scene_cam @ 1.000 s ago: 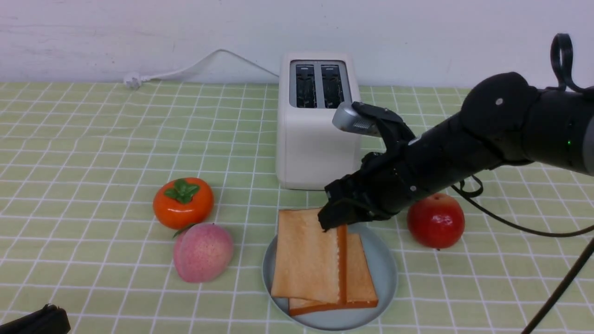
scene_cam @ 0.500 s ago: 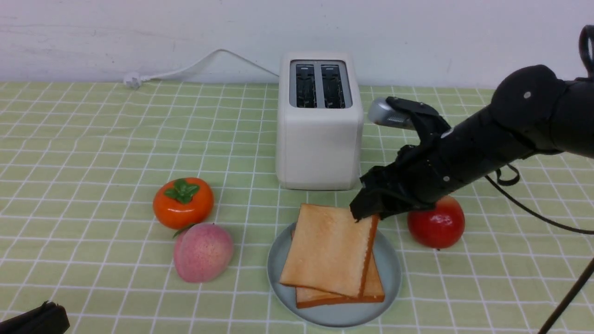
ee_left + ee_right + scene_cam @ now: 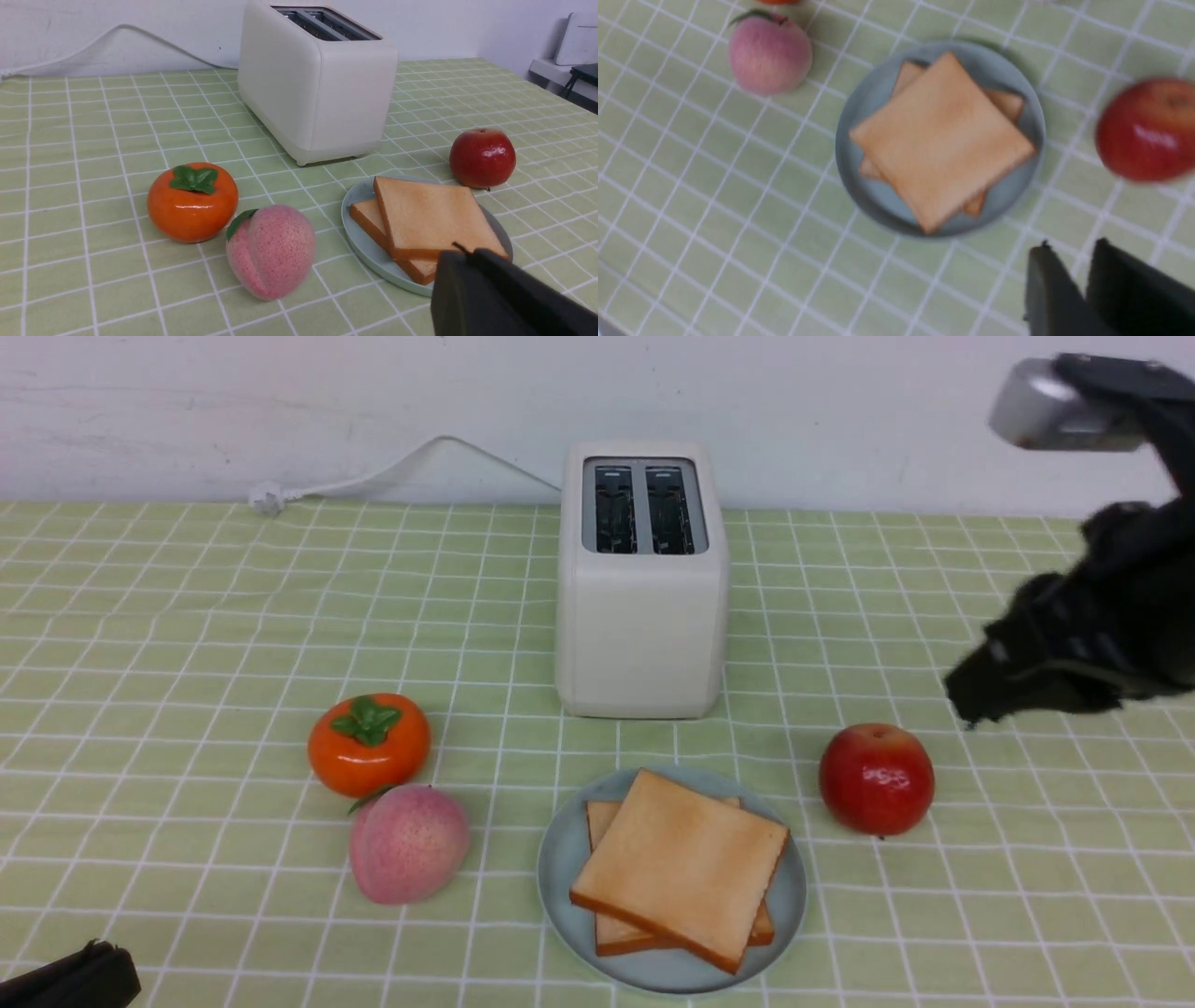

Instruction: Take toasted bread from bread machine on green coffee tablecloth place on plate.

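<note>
Now the green coffee tablecloth [image 3: 187, 616] is clear of the arm at its middle, and the bread machine [image 3: 642, 616] stands with both slots empty. In front of it the plate [image 3: 558, 859] carries the toasted bread [image 3: 681, 863], the upper slice settled flat and skewed. The right gripper [image 3: 971, 695] has let go and withdrawn up and rightward, fingers nearly together, empty. The left gripper [image 3: 460, 254] jaws are shut. The task looks finished.
</note>
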Controlling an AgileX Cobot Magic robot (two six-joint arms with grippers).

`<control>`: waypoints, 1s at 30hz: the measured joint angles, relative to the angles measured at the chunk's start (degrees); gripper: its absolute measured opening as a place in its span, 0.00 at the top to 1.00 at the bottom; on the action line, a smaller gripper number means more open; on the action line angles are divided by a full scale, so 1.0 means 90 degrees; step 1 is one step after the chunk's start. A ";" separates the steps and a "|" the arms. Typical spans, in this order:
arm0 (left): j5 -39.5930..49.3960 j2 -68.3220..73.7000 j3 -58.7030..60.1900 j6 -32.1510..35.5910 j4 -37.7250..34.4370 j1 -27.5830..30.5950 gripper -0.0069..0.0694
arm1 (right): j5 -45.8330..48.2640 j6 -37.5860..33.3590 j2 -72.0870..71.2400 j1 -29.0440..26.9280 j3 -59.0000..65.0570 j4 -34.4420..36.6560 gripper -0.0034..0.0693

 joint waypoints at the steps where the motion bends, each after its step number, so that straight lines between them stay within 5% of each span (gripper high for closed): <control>1: -0.0007 0.0000 0.0000 0.0000 0.0000 0.0000 0.92 | 0.0077 0.0168 -0.0387 0.0000 0.0250 -0.0125 0.90; 4: -0.0042 0.0000 0.0000 0.0000 0.0000 0.0000 0.92 | 0.0244 0.0616 -0.1363 0.0000 0.0894 -0.0383 0.97; 16: -0.0096 0.0000 0.0000 -0.0005 0.0000 0.0000 0.91 | -0.0774 0.2353 -0.5665 0.0000 0.3700 -0.1471 0.95; 22: -0.0101 0.0000 0.0000 -0.0005 0.0000 0.0000 0.91 | -0.1769 0.2561 -0.6550 0.0000 0.4499 -0.1611 0.93; 30: -0.0101 0.0000 0.0000 -0.0005 0.0000 0.0000 0.90 | -0.1790 0.2561 -0.6768 0.0000 0.5096 -0.1637 0.93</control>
